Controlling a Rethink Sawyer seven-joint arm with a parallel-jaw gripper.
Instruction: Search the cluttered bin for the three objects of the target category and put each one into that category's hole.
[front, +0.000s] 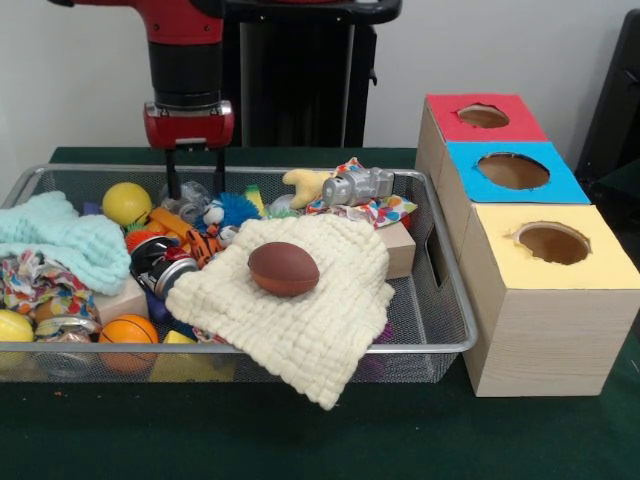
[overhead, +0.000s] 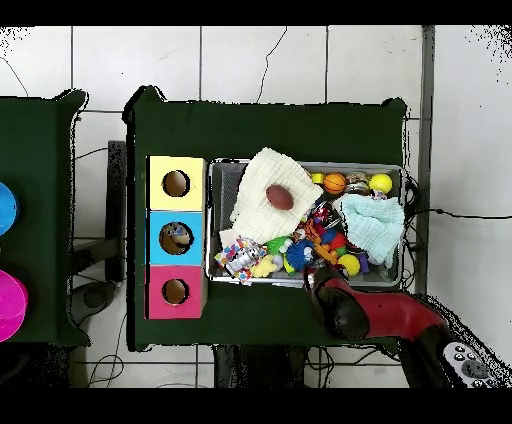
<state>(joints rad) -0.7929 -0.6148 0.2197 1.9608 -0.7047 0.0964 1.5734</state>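
**Football rests on cloth as arm hangs over bin's far side**

Football (front: 283, 268), brown, is seen lying on a cream cloth (front: 310, 300) in the wire bin (front: 440, 290), well apart from the gripper (front: 193, 190). The gripper's two dark fingers are held spread and empty, their tips lowered among the toys beside a yellow ball (front: 126, 202). Three boxes with holes, red (front: 483, 116), blue (front: 512, 170) and yellow (front: 552, 243), are lined up beside the bin on a green table (front: 300, 440).
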